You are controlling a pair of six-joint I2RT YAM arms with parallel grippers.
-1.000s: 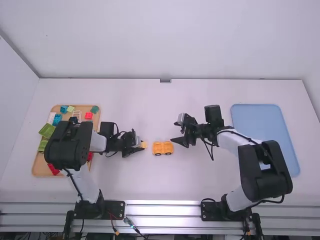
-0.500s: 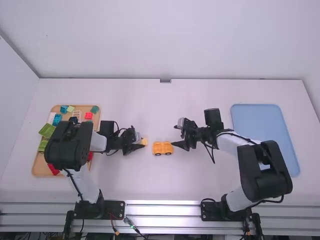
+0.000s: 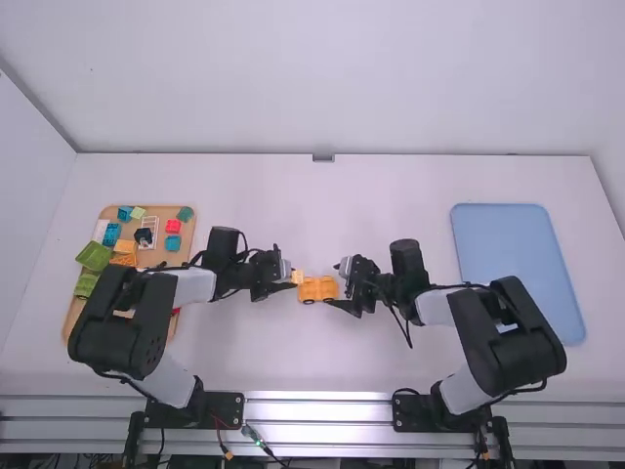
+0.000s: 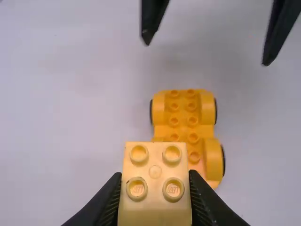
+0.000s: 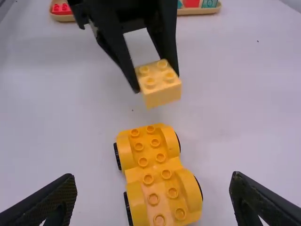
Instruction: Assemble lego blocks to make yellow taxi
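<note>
The right pincer [image 3: 335, 283] gapes at one end of the yellow wheeled chassis [image 5: 157, 169] on the worktop [image 3: 293, 357]; the left pincer [image 3: 293, 278] clamps a four-stud yellow block [image 4: 155, 207], raised near the other end. Farther back, a red block [image 3: 173, 226] lies on the tan tray [image 3: 187, 237].

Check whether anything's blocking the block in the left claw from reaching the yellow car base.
Nothing visible does. The left claw holds the block raised near one end of the wheeled base, with open space between; the open right claw is at the other end.
</note>
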